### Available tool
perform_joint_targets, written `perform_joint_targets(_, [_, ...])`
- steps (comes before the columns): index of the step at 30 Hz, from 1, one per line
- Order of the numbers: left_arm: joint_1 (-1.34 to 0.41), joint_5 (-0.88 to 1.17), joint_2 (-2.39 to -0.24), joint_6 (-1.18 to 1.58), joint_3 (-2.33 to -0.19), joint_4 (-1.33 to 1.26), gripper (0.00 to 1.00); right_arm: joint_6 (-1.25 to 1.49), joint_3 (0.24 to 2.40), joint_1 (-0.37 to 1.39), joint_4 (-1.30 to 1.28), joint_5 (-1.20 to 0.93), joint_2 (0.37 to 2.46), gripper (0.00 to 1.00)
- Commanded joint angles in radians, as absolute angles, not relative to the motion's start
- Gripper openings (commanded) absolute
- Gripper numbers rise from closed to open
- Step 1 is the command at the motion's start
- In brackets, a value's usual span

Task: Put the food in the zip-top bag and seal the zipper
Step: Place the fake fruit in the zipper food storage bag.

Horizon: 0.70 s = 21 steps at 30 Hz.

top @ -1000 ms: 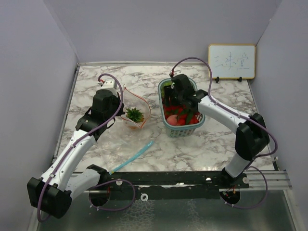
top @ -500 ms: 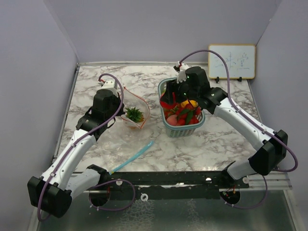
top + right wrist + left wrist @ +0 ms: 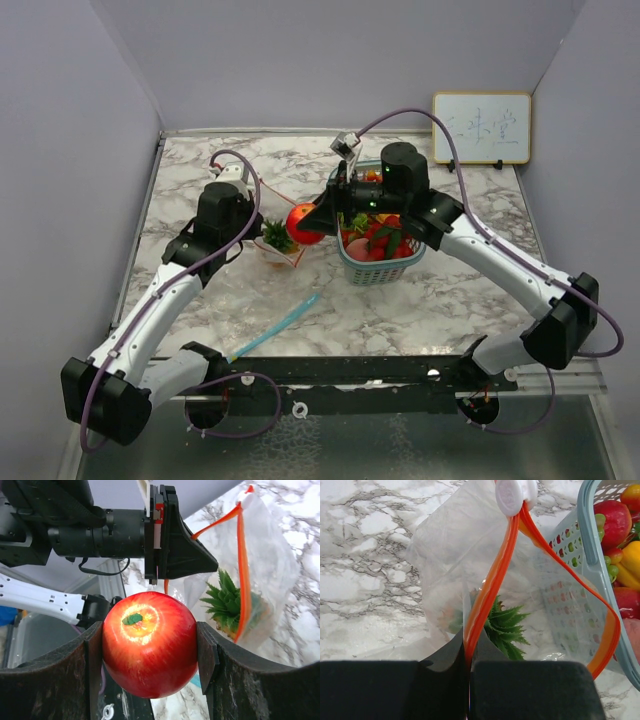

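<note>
R gripper clamps red apple, mid-air betw basket and bag. L gripper pinches the bag's zipper rim, mouth open, greens inside. Step: loading. Next you centre apple over mouth, then release

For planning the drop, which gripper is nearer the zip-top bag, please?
Left gripper: pinching the bag at its rim; the right gripper holds an apple beside it.
</note>
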<state>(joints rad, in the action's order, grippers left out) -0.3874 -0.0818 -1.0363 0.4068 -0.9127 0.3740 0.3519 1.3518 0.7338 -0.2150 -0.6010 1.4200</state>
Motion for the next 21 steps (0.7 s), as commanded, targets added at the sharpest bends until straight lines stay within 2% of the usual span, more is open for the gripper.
perform_joint_targets(1, [-0.383,-0.030,-1.030,0.426,-0.967,0.353,0.00,0.405,1.347,0.747,-0.070,-0.660,1.502,0.35])
perform_joint_targets(7, [-0.384,0.010,-1.023,0.446,-0.986,0.350,0.00,0.410,1.384,0.760,-0.069,-0.524,1.601,0.34])
perform_joint_targets(13, [-0.384,0.053,-1.016,0.466,-0.983,0.348,0.00,0.381,1.433,0.785,-0.109,-0.226,1.645,0.34])
perform_joint_targets(18, [-0.384,0.107,-1.021,0.503,-0.958,0.307,0.00,0.362,1.423,0.852,-0.066,0.079,1.652,0.41])
perform_joint_targets(21, [-0.384,0.162,-1.035,0.532,-0.941,0.278,0.00,0.361,1.415,0.880,-0.018,0.183,1.667,0.44])
